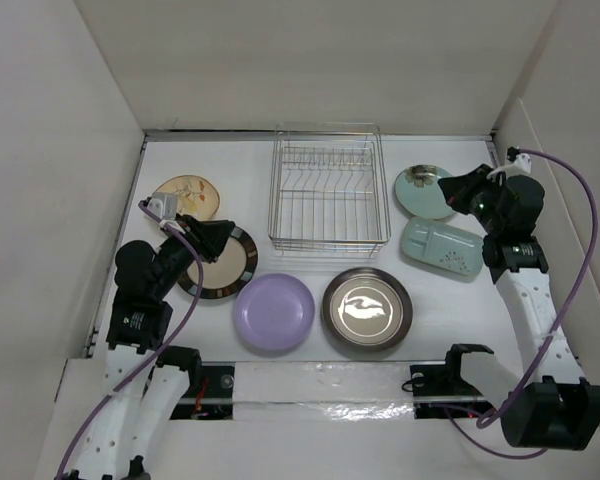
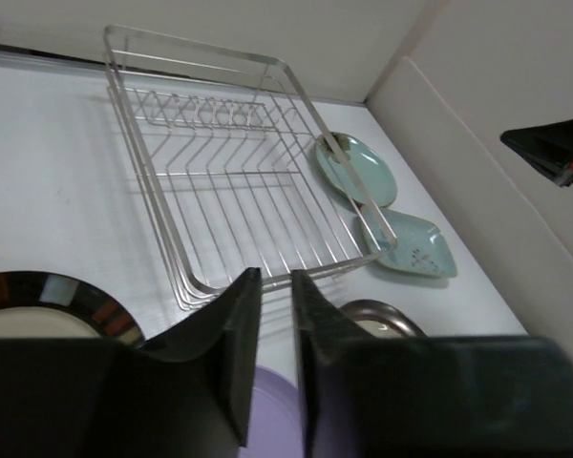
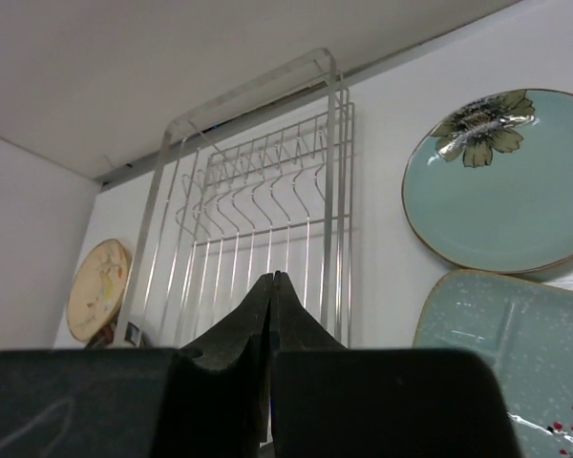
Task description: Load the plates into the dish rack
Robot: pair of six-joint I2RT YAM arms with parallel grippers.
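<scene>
Seen from above, the empty silver dish rack [image 1: 329,241] stands at the back centre of the white table [image 1: 430,300], and all six plates lie flat around it, none loaded yet. My left gripper [image 1: 218,237] hovers front-left of the rack over the cream plate with the dark brown rim [image 1: 230,275], its fingers a narrow gap apart and holding nothing. My right gripper [image 1: 450,190] hovers just right of the rack over the pale green round plate [image 1: 420,190], its fingers pressed together and empty. The tan floral plate [image 1: 187,195] lies left of the rack, the pale green divided tray [image 1: 440,247] front-right, and the lavender plate [image 1: 274,312] and the dark metallic-rimmed plate [image 1: 367,308] sit side by side in front. The main risk I judge is that flat rims give my fingers little to catch, so a plate may skid into the rack or slip mid-lift. The side walls [image 1: 100,200] stand close, the back wall is just behind the rack, and only a thin strip of table separates the rack's front from the two front plates. Above the rack there is open room.
</scene>
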